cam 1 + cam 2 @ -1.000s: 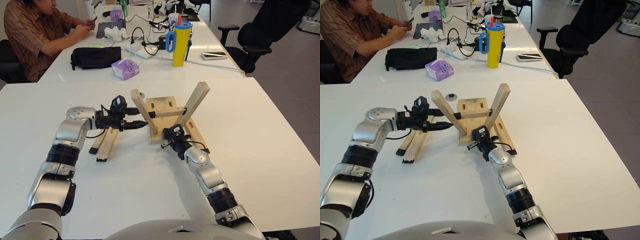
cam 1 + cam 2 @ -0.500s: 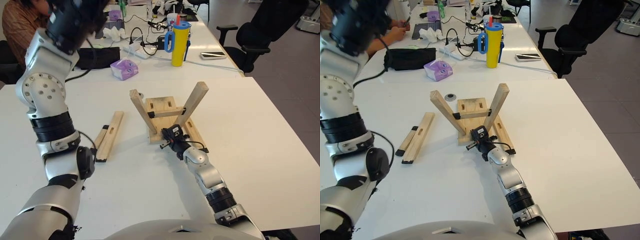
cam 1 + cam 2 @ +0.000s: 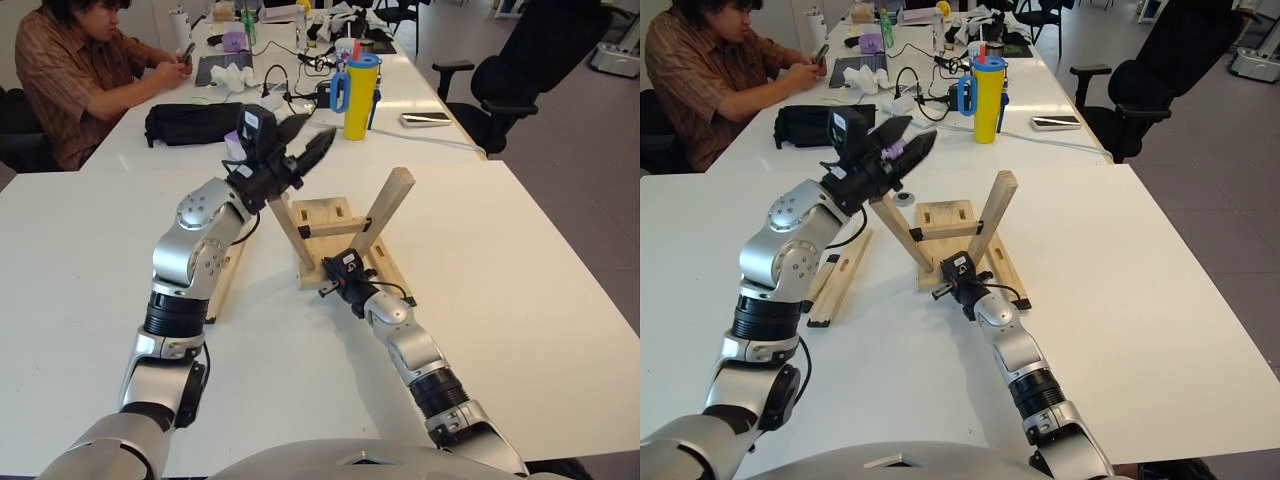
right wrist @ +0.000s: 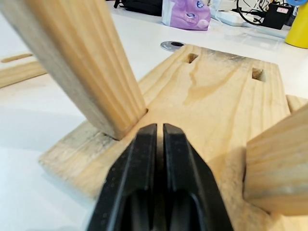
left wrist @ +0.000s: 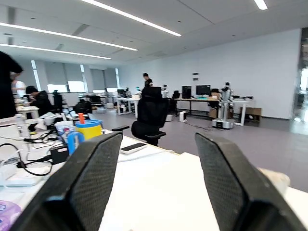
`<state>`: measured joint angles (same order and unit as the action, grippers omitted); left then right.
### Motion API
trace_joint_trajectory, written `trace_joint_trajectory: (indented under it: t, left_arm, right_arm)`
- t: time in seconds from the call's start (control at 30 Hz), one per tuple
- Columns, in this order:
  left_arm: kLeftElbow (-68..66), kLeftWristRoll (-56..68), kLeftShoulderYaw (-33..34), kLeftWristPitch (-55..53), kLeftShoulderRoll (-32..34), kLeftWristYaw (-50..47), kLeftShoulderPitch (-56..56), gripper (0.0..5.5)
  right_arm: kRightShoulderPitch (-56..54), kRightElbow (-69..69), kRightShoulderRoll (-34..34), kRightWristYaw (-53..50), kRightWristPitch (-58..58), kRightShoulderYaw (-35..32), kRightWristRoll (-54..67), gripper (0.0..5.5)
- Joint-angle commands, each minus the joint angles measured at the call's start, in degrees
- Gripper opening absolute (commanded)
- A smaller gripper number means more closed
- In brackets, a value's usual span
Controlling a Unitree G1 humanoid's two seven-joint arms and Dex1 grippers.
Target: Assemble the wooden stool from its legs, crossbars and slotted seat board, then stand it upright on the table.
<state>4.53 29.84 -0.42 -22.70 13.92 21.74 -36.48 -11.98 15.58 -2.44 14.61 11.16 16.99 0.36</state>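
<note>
The seat board [image 3: 325, 212] lies flat mid-table [image 3: 520, 260]. The first leg [image 3: 288, 225] stands at its 7 o'clock corner and leans toward 10 o'clock. The second leg [image 3: 390, 205] stands at 5 o'clock and leans toward 2, with a crossbar [image 3: 335, 228] between them. A spare leg [image 3: 395, 272] lies just beside the 3 o'clock edge, loose pieces [image 3: 840, 275] at 9 o'clock, a disc [image 3: 903, 197] at 11. The right gripper [image 4: 158, 127] rests on the 6 o'clock edge; the left gripper [image 5: 159, 144] hangs above 11 o'clock. On the table behind, a bottle [image 3: 360, 95] stands at 12 and a pouch [image 3: 195, 122] lies at 10.
</note>
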Motion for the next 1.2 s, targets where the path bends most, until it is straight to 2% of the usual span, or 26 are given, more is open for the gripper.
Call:
trace_joint_trajectory:
  t: [0.03,0.13,0.2,0.23,0.27,0.37,0.43,0.53,0.63,0.73,0.87,0.97,1.0,1.03,1.1,1.13,1.17,1.2]
  left_arm:
    - [9.7,-3.0,5.4,2.1,-0.7,-8.8,-4.9,2.83]
    - [12.9,-13.6,5.9,4.0,-0.2,-17.5,4.6,2.83]
    - [18.1,-17.8,4.6,2.8,-1.1,-20.8,15.0,2.83]
    - [21.2,-19.5,3.6,2.4,-1.9,-22.0,20.6,2.81]
    - [23.5,-20.5,2.6,2.2,-2.4,-22.6,24.5,2.63]
    - [29.7,-22.7,-1.9,1.4,-4.4,-24.1,36.3,2.13]
    - [30.8,-24.2,-3.0,1.5,-5.5,-25.1,40.2,2.13]
    - [31.0,-26.1,-3.3,2.3,-7.6,-27.2,42.8,2.13]
    - [30.1,-27.2,-4.0,3.2,-9.6,-28.2,42.1,1.76]
    - [28.7,-29.8,-4.5,3.2,-10.1,-29.1,38.2,1.34]
    - [27.5,-35.3,-3.1,3.3,-9.3,-31.4,33.1,1.32]
    - [26.5,-36.2,-2.1,3.5,-9.1,-31.0,30.7,1.32]
    - [24.5,-34.4,-4.4,2.2,-9.6,-28.0,29.7,1.32]
    - [21.7,-32.8,-8.1,1.1,-10.3,-24.5,29.0,1.32]
    - [17.5,-32.6,-16.2,-0.7,-10.9,-19.0,28.0,1.32]
    - [16.8,-33.0,-18.0,-0.7,-11.5,-18.4,27.4,1.32]
    - [16.4,-33.2,-18.6,-0.8,-11.6,-17.7,26.4,1.32]
    - [16.1,-33.5,-17.9,-0.6,-11.2,-17.5,25.3,1.32]
  right_arm:
    - [5.0,5.3,-1.0,0.0,4.9,0.3,-1.4,0.21]
    - [5.6,-0.1,-0.2,0.8,0.1,-1.0,0.8,0.21]
    - [6.4,-9.3,0.7,3.3,-2.2,-2.6,5.3,0.21]
    - [6.9,-14.8,0.8,4.4,-3.3,-3.3,7.5,0.04]
    - [7.7,-19.4,0.9,5.1,-4.1,-3.9,9.6,0.0]
    - [11.3,-35.0,-3.3,7.1,3.8,-3.2,12.8,0.0]
    - [15.9,-40.4,-8.0,8.5,8.0,-4.8,13.7,0.0]
    - [21.6,-38.2,-13.8,9.0,9.7,-11.9,13.6,0.0]
    - [20.1,-34.2,-14.8,6.2,10.6,-19.4,15.1,0.0]
    - [12.2,-30.8,-13.6,2.0,10.1,-23.6,15.2,0.0]
    - [-1.1,-25.5,-12.0,-7.5,8.5,-27.4,11.8,0.0]
    - [-5.7,-26.0,-9.0,-14.9,9.5,-30.0,11.4,0.0]
    - [-6.2,-27.0,-7.9,-14.2,10.1,-27.5,11.4,0.0]
    - [-6.2,-28.5,-7.0,-10.3,10.8,-21.6,11.7,0.0]
    - [-5.5,-30.8,-5.6,-0.7,13.7,-4.7,11.8,0.0]
    - [-4.6,-31.2,-5.2,2.1,14.6,1.5,11.2,0.0]
    - [-3.7,-30.9,-5.3,3.2,16.4,4.6,10.7,0.0]
    - [-2.7,-30.5,-5.7,3.0,17.6,5.0,10.4,0.0]
